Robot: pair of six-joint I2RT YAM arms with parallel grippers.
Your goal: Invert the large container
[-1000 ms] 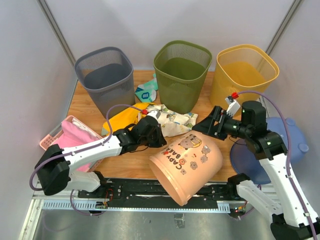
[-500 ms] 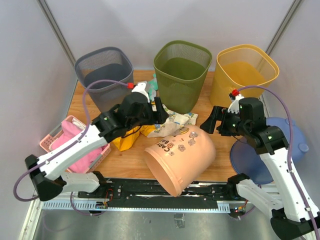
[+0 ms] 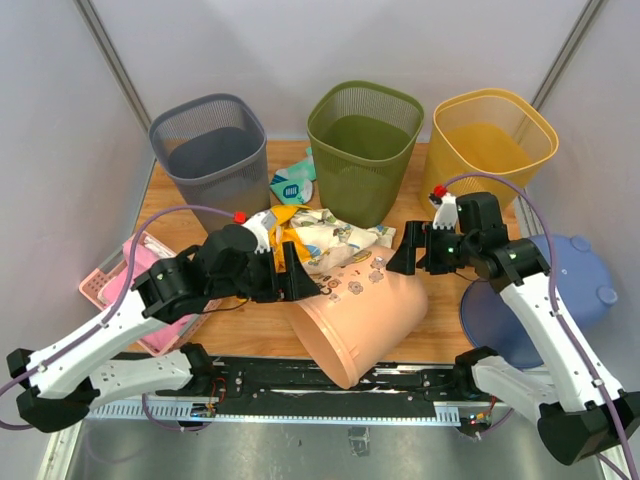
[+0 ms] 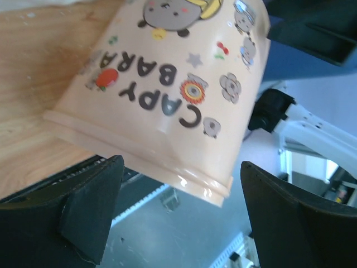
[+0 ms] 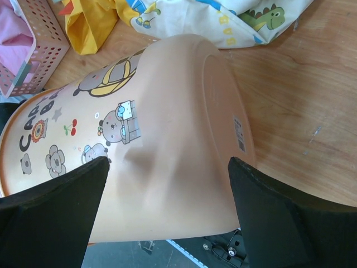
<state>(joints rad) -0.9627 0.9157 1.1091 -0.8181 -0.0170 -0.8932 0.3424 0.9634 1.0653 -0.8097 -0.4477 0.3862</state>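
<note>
Left gripper (image 3: 298, 280): jaws spread wide, nothing held. In the left wrist view both fingers (image 4: 89, 215) frame the large container (image 4: 173, 84) with open air around them, and the camera looks down the printed wall toward the rim. Contact can't be confirmed. It looks just clear.

Right gripper (image 3: 410, 255): also wide open and empty. In the right wrist view its fingers (image 5: 56, 215) straddle the container's closed end. Whether they touch it can't be told.

Key relation: the container (image 3: 360, 315) lies on its side between the two grippers at the near edge of the table (image 3: 180, 200). Its long axis runs diagonally, with the open rim toward the near-left and seemingly hanging over the black rail (image 3: 250, 375). The flat base points far-right and slightly up. The left gripper sits just beside the wall on the rim side, and the right gripper sits just beside the base end. Both are about equally near.

Judgement: the mouth needs to swing down onto the table, so the base has to go up and over. The right arm is better placed to lift the base, while the left can steady the rim.

A printed cloth (image 3: 335, 240) lies just behind the container and could snag.
</note>
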